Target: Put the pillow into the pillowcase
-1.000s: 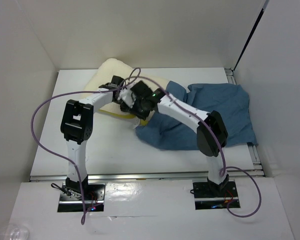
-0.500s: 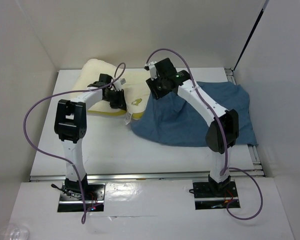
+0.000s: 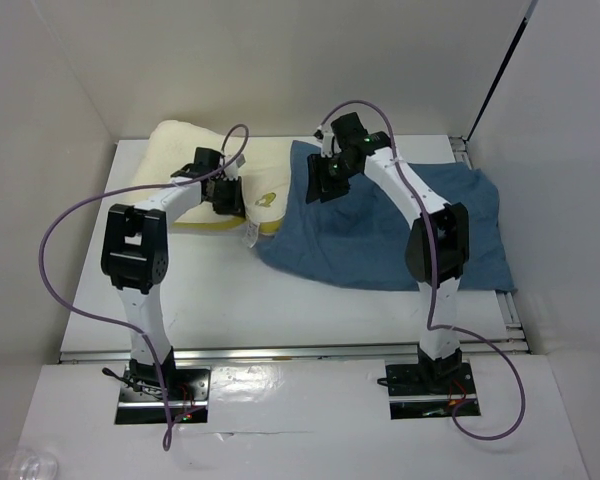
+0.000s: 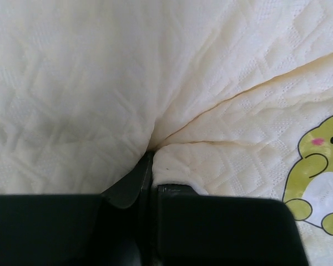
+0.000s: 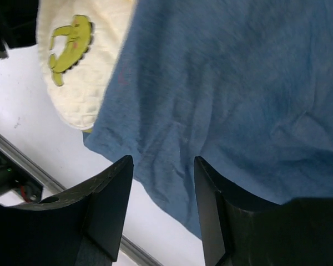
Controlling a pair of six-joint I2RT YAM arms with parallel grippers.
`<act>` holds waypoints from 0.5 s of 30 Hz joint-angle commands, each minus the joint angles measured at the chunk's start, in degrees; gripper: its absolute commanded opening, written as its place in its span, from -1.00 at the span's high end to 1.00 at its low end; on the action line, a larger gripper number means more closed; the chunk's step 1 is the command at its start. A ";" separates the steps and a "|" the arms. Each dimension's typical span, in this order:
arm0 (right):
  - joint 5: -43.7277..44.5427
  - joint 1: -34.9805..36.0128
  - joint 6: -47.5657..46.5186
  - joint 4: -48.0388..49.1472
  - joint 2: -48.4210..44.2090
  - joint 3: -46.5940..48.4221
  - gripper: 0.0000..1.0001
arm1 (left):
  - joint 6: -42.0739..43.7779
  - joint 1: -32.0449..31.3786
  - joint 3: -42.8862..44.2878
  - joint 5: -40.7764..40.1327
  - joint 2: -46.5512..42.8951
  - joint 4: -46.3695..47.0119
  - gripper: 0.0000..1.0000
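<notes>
**Item 1: pillow** point(image 3: 180, 145). Cream, quilted. Lay flat on the white worktop point(image 3: 210, 290), upper left to upper centre of the top view. Long axis approx. left-right, right end dipping slightly toward the bottom of frame. The corner w/ the yellow-green cartoon emblem point(image 3: 268, 200) pointed right, toward item 2. White tag point(image 3: 252, 233) hung off the lower right corner.

**Item 2: pillowcase** point(image 3: 360, 235). Dusty blue, wrinkled, spread flat from centre to right of the top view. Long axis also approx. left-right. Its left edge lay over the pillow's right end, just beside the emblem; right wrist view showed blue fabric point(image 5: 222, 83) overlapping cream point(image 5: 94, 83).

**Item 3: left hand** point(image 3: 227, 192). On the pillow's near edge, just left of the emblem. Left wrist view: fingers pressed together point(image 4: 152, 177), pinching a fold of the pillow point(image 4: 155, 83), creases radiating up from the grip.

**Item 4: right hand** point(image 3: 318, 185). Over the pillowcase's upper left corner. Right wrist view: fingers spread point(image 5: 162, 160), nothing between them, blue fabric below. Contact w/ fabric: cannot tell.
</notes>
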 commanded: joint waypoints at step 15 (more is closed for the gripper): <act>-11.16 2.24 5.24 -1.36 8.81 14.72 -0.05 | 5.51 -8.03 2.95 -18.62 0.36 3.15 1.00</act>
